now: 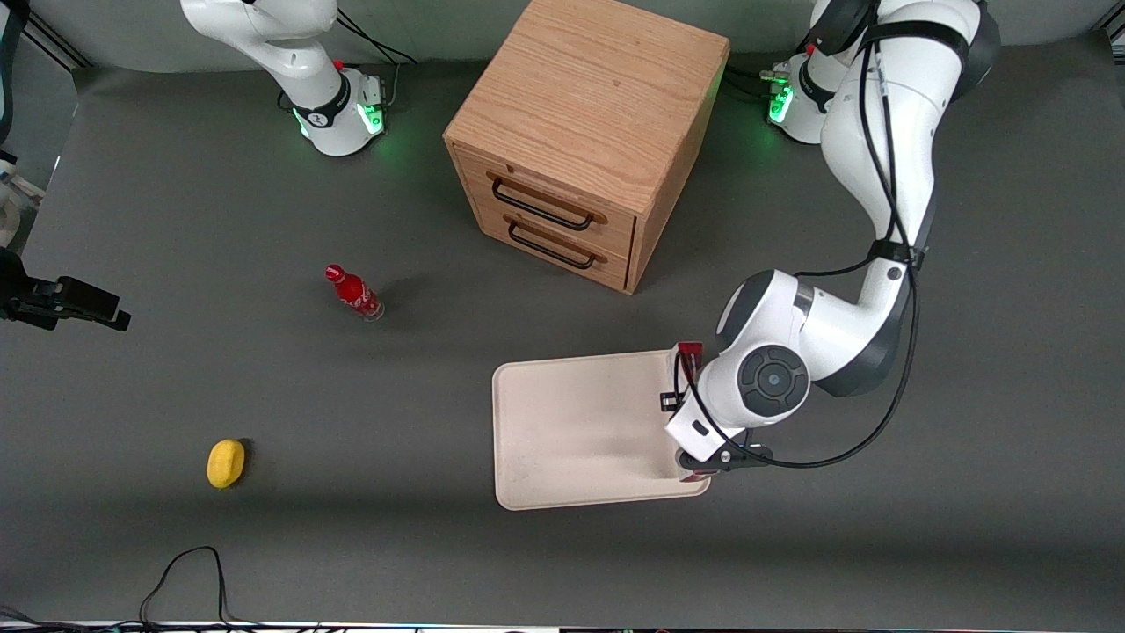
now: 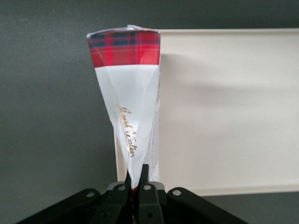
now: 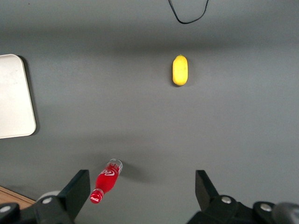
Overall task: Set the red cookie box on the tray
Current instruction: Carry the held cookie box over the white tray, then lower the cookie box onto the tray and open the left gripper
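The red cookie box (image 2: 125, 100) is a thin carton with a tartan band at one end and a whitish face bearing gold script. The gripper (image 2: 136, 179) is clamped tight on its narrow end, holding it edge-up above the tray's rim at the working arm's end. The tray (image 1: 571, 422) is a smooth cream rectangle with rounded corners and a low raised rim; its surface carries nothing. In the front view the arm's wrist hides most of the box (only red slivers (image 1: 691, 352) show). On the grey desk (image 1: 264, 527) lie a yellow lemon-shaped object (image 1: 226, 462) and a small red bottle (image 1: 353, 293). A wooden two-drawer cabinet (image 1: 589, 132), drawers shut, stands farther from the front camera.
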